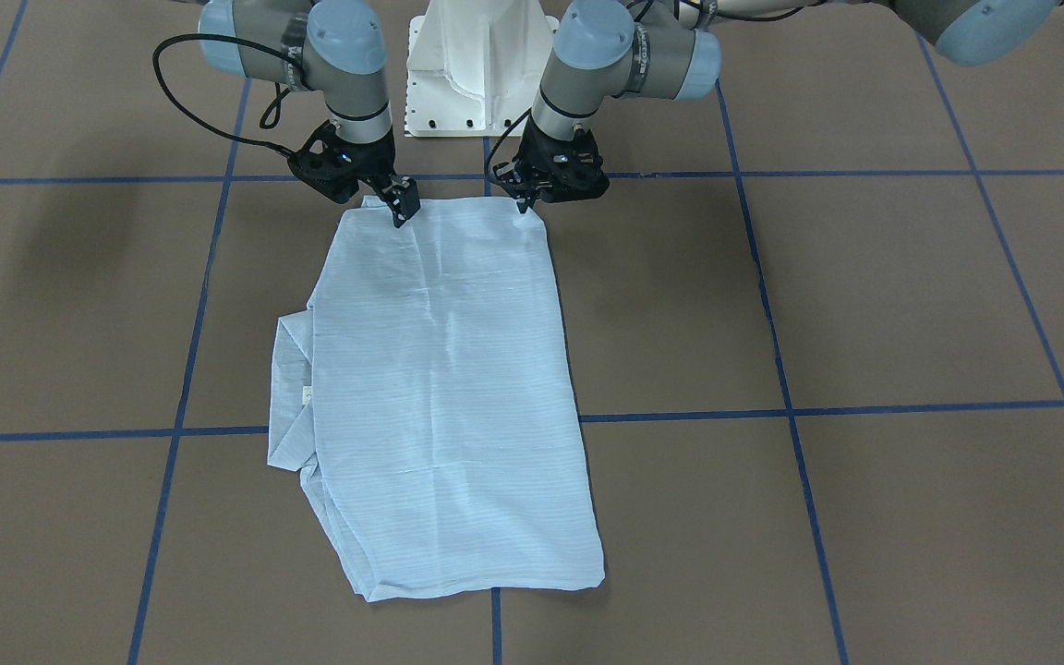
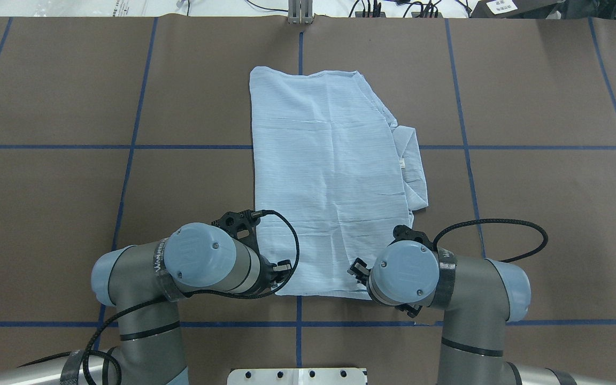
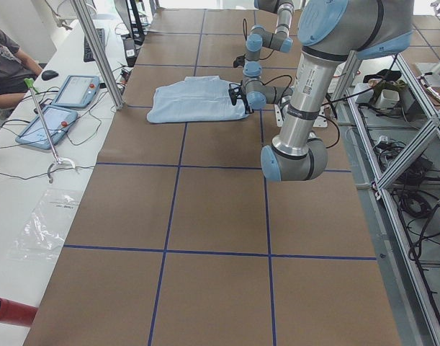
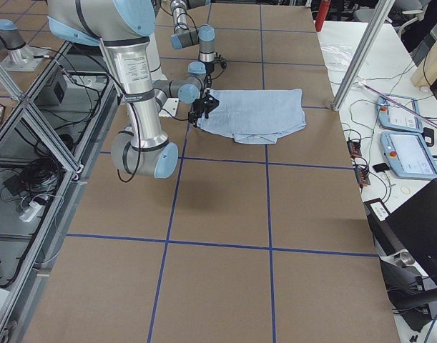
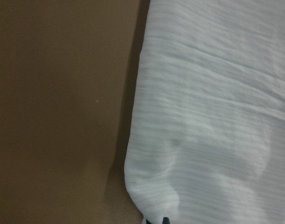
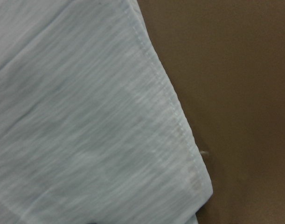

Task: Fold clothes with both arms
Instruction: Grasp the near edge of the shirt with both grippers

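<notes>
Fabric of this shirt (image 1: 449, 388) is thin and limp. Your left fingers (image 1: 525, 201) and right fingers (image 1: 405, 205) look clamped on its hem corners; lift evenly.

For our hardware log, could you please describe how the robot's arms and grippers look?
The left arm and right arm are grey metal tubes with light-blue joint caps; the left gripper and right gripper are black, each with a black cable.

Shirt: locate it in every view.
Front-facing: shirt at centre.
Overhead: shirt upper centre.
Exterior left: shirt upper middle.
Exterior right: shirt upper middle.
Left wrist: fills right side.
Right wrist: fills left side.
Shared landmark: white pedestal beside its robot-side edge.
</notes>
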Motion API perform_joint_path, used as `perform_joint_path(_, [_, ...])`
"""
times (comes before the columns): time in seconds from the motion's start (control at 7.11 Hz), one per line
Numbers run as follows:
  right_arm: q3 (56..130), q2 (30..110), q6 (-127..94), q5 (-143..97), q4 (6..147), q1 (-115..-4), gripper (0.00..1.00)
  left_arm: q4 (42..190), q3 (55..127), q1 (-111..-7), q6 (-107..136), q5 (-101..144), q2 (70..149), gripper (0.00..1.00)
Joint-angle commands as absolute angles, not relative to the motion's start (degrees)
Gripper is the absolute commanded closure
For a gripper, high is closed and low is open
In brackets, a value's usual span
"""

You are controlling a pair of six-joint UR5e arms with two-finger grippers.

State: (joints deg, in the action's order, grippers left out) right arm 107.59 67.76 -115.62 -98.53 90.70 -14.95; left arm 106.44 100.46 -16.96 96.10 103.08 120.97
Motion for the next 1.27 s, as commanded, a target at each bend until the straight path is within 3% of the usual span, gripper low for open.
perform_joint_path(0.0, [107.05,67.68,-115.75,-98.53,90.70,-14.77,0.08,106.44,100.46,-16.96,96.06,103.01,121.03,1.00])
perform_joint_path(0.42, [107.14,67.68,-115.66,-98.53,90.70,-14.77,0.39,106.44,100.37,-16.96,96.15,103.10,121.03,1.00])
perform_joint_path(0.7, [107.58,67.50,-115.66,-98.61,90.70,-14.94,0.53,106.44,100.37,-16.96,96.15,103.01,121.03,1.00])
perform_joint_path(1.13, [108.02,67.32,-115.66,-98.61,90.79,-15.21,0.55,106.44,100.28,-16.96,96.15,103.09,121.03,1.00])
